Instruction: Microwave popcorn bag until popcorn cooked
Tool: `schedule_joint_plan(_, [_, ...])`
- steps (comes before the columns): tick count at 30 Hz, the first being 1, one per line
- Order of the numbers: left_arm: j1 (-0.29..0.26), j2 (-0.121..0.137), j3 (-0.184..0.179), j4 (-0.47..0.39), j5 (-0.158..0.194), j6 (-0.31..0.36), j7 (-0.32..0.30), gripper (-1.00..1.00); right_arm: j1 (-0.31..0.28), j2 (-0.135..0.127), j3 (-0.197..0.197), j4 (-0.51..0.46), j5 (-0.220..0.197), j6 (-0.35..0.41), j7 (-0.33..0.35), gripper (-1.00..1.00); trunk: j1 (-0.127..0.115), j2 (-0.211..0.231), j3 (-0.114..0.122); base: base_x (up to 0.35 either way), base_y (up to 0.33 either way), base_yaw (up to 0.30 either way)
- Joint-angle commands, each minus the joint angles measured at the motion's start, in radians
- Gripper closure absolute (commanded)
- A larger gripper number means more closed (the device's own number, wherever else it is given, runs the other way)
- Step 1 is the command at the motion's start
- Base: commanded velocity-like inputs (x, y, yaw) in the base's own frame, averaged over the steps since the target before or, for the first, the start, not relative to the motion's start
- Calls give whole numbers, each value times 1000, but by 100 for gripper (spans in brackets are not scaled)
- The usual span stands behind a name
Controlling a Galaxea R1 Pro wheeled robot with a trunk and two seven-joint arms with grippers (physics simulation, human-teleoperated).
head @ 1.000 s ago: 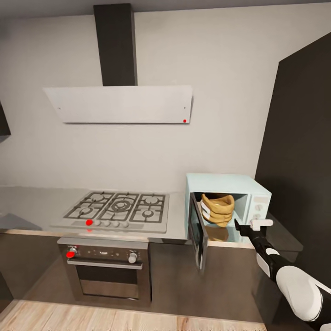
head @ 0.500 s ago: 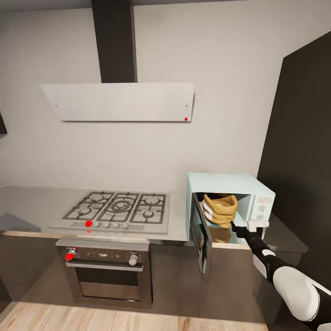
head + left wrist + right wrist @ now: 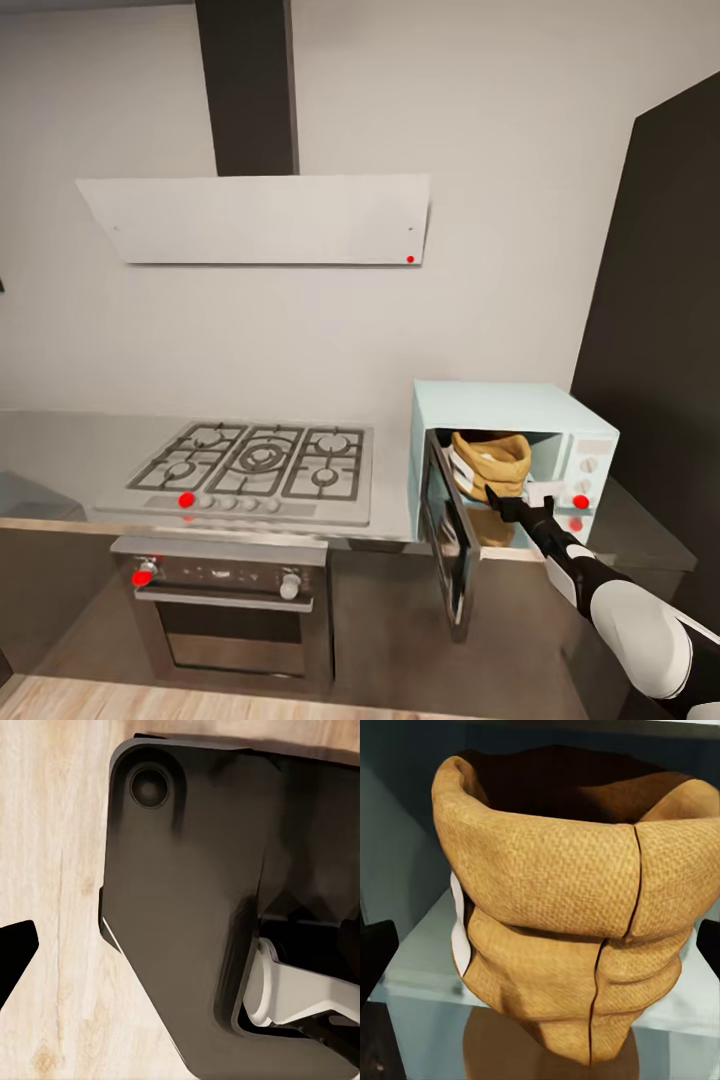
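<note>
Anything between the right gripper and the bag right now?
Nothing. In the right wrist view the bag stands on the microwave's glass shelf straight ahead of the right gripper, the gap bare.

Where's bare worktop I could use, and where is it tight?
Free: the countertop left of the gas hob, back to the wall. Crowded: the microwave cavity, where the popcorn bag sits with the right end effector at its mouth beside the open door.
</note>
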Motion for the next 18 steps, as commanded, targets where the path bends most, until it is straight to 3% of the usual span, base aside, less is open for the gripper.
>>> schedule_joint_plan(1, [0,0,7,-1,0,2,0,-100,0,0,-9,1,2,-2,8,-100,0,-1,0,141,1,0])
schedule_joint_plan(18, [0,0,6,-1,0,2,0,-100,0,0,-9,1,2,-2,8,-100,0,-1,0,164,0,0])
